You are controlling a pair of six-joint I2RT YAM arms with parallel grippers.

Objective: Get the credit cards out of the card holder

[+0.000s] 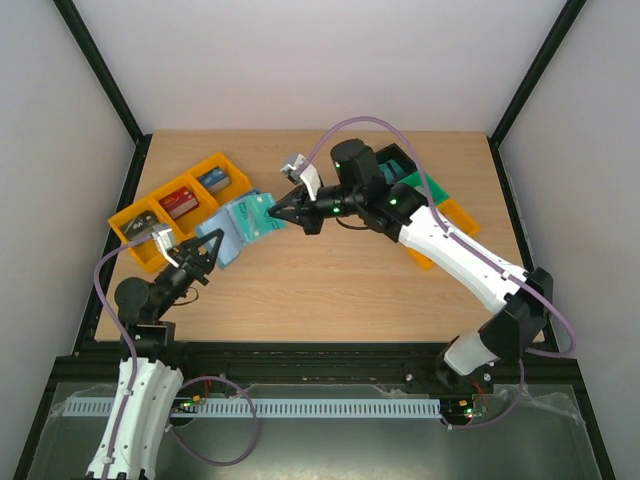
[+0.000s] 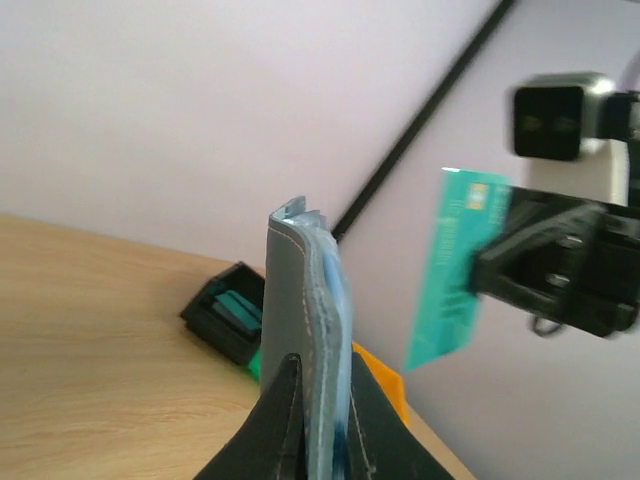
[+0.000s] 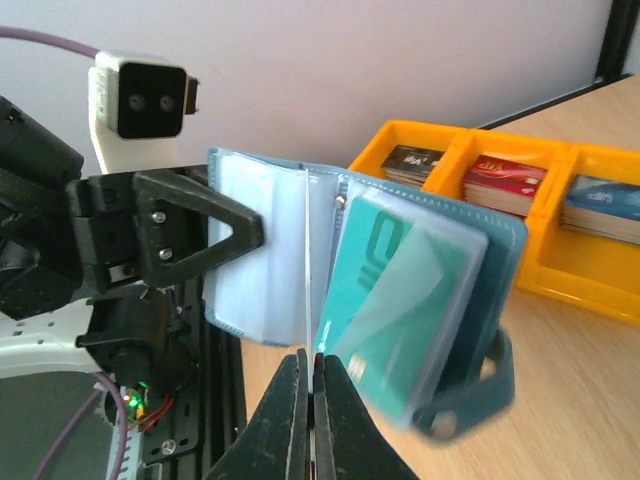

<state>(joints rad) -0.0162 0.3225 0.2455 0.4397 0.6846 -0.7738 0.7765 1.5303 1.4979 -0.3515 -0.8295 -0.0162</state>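
Left gripper (image 2: 320, 378): jaws clamped on the lower edge of the holder (image 2: 303, 300), one finger on each side. The holder stands upright, edge-on to that wrist cam. Top view: the same gripper (image 1: 203, 250) is over the left side of the table (image 1: 330, 290). The holder (image 1: 230, 232) is lifted off the wood and spread open toward the right arm.

Right gripper (image 3: 310, 372): jaws pinched tight on one card, which shows edge-on as a thin pale line running up from the fingertips. From the left wrist cam the card (image 2: 455, 270) is teal and slightly tilted, gripped at its right edge by the black fingers. There is a visible gap between it and the holder, so it is out of the pocket. Top view: the right gripper (image 1: 283, 208) holds the card (image 1: 262, 208) just right of the holder, left of table centre.

Right wrist cam: the holder (image 3: 260, 250) is open toward the lens, pale blue inside with clear pockets.
- A left finger (image 3: 170, 230) grips its left leaf.
- A second card (image 3: 395, 295), teal, sits in the right-hand pocket behind the plastic.
- The tab (image 3: 470, 400) with its snap hangs off the lower right corner.

Around:
- The orange trays (image 1: 135, 222) are just behind and left of the holder, holding stacks of red, blue and black cards (image 1: 180, 203).
- The black tray (image 1: 395, 158) and green tray (image 1: 437, 190) are on the far right, partly hidden by the right arm.
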